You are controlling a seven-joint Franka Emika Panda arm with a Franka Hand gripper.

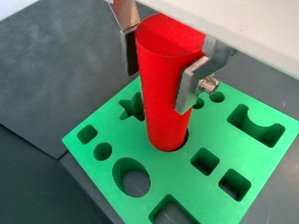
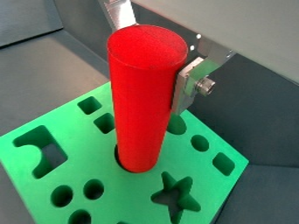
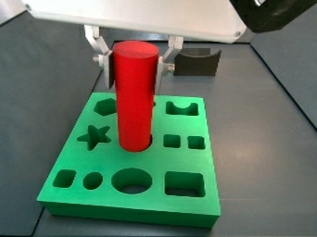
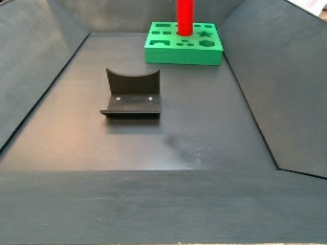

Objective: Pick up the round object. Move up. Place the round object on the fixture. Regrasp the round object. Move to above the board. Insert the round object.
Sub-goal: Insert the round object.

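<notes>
The round object (image 3: 135, 93), a red cylinder peg, stands upright with its lower end in a round hole of the green board (image 3: 186, 208). Both wrist views show it the same way, the peg (image 1: 163, 87) (image 2: 142, 96) rising from the board (image 1: 87, 140) (image 2: 216, 188). My gripper (image 3: 135, 63) straddles the peg's upper part, and in this side view each silver finger (image 3: 96, 54) presses against the red surface. A finger (image 1: 191, 86) lies alongside the peg in the wrist view. The fixture (image 4: 130, 94) stands apart on the dark floor.
The board has other cut-outs around the peg: a star (image 3: 95, 139), squares (image 3: 183, 183), circles (image 3: 132, 180) and an arch (image 3: 183, 109). Dark sloping walls (image 4: 52, 86) enclose the floor. The fixture (image 3: 198, 63) sits just behind the board.
</notes>
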